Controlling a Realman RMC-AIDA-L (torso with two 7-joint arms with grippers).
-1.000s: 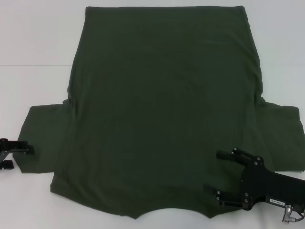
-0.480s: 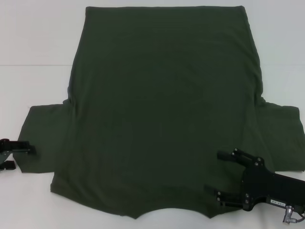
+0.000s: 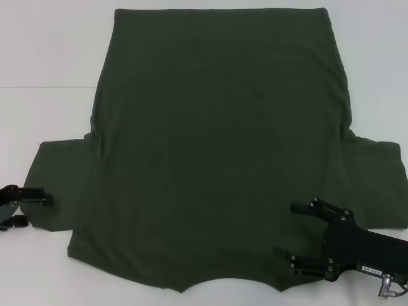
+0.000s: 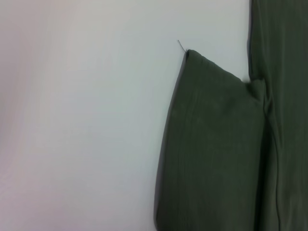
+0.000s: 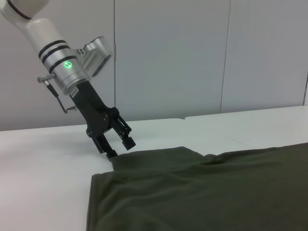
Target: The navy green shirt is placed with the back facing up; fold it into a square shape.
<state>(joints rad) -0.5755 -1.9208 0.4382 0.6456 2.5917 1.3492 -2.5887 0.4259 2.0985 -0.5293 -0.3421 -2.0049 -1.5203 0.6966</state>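
Across the white table (image 3: 44, 51) the shirt (image 3: 217, 146) lies flat, plain side up, sleeves spread at 9 and 3 o'clock. At 8 o'clock, the left gripper (image 3: 29, 207) sits at the left sleeve's outer edge with its fingers spread, one at the hem, the other off the cloth. At 4 o'clock, the right gripper (image 3: 293, 233) rests over the shirt's near right part, fingers apart, holding nothing.

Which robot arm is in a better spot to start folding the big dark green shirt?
Probably the left: the left gripper, open, sits at the dark olive-green cotton T-shirt's left sleeve edge. The right gripper hangs open over the body.
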